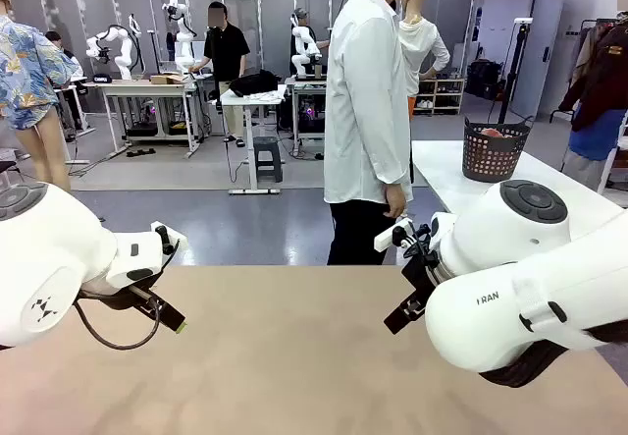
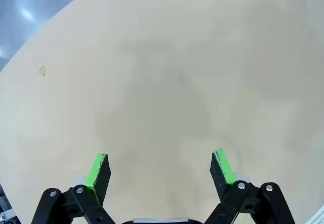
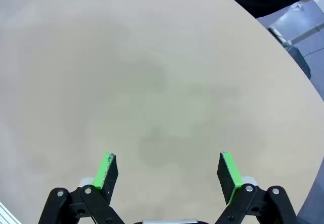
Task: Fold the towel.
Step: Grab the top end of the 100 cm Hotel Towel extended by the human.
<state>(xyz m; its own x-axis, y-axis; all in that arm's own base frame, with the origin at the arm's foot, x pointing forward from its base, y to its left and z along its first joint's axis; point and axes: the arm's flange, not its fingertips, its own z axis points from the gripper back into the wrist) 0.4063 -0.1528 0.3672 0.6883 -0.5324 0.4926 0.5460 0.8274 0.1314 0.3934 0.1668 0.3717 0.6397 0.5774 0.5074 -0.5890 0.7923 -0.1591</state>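
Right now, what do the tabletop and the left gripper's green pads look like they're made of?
Tabletop: probably laminate or coated board. It is tan, matte and smooth, with no grain and faint darker smudges. Left gripper pads: likely rubber or soft plastic. They are bright green and matte, slightly scuffed at the tips.

A table (image 1: 294,356) spans the near ground. The left arm (image 1: 59,258) comes in over the table's left side, and the left gripper (image 1: 175,323) hangs over the tabletop, left of the table's middle. The right arm (image 1: 530,288) comes in over the table's right side, and the right gripper (image 1: 392,322) hangs over the tabletop, right of the table's middle. A person (image 1: 368,111) stands just behind the table's far edge, a little right of its middle. A second table (image 1: 446,170) stands behind the table, to the right, beyond the person. A basket (image 1: 494,150) stands on it. A speck (image 2: 42,71) lies on the table near its edge.
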